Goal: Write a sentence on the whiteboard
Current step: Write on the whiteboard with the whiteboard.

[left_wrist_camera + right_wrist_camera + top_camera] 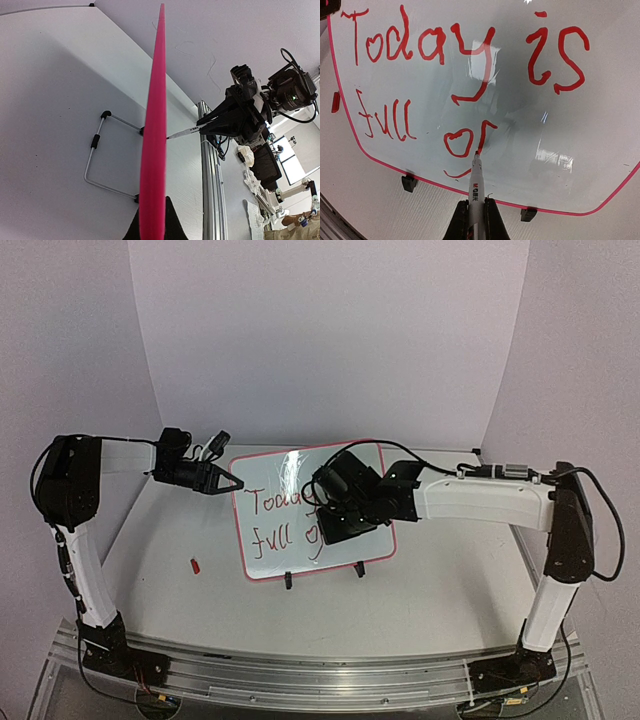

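The whiteboard [272, 472] stands tilted at the table's middle, pink-framed, with "Today is full of" in red on it [570, 130]. My right gripper [476, 202] is shut on a white marker [475, 180], whose red tip touches the lower stroke of the "f" in "of". From above, that gripper [325, 515] covers the board's right half. My left gripper [236, 483] is shut on the board's left edge. In the left wrist view this edge is a pink strip [155, 125] running between my black fingers [172, 222], and the marker [185, 132] comes in from the right.
A small red cap [196, 565] lies on the table to the left of the board. Two black clip feet [288, 580] [358, 568] hold the board's lower edge, and a wire stand [92, 160] props it from behind. A metal rail [320, 670] runs along the near table edge.
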You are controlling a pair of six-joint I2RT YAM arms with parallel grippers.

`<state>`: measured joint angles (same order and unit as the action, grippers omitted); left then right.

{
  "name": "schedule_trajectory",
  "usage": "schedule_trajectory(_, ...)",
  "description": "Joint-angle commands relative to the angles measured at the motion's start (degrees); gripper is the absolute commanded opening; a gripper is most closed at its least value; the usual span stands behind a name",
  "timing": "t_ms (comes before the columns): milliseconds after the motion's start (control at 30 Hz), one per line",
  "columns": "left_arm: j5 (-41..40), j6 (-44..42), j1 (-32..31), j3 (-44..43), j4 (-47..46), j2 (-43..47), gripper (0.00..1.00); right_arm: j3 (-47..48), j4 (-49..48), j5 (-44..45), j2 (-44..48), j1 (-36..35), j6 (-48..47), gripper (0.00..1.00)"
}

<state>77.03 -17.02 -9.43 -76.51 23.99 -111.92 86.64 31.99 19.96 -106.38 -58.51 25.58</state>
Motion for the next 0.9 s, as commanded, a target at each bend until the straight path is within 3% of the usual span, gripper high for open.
schedule_trajectory(0,-5.37,-4.68,-1.86,0.21,0.24,-1.31,0.0,2.65,-0.73,-0.96,-0.94,0.28,-0.01,0.0)
schedule_trajectory(867,-5.47,-4.78,-1.87,0.22,0.44,-1.2,0.0,1.28,0.08,3.33,-1.37,1.58,0.03,0.0)
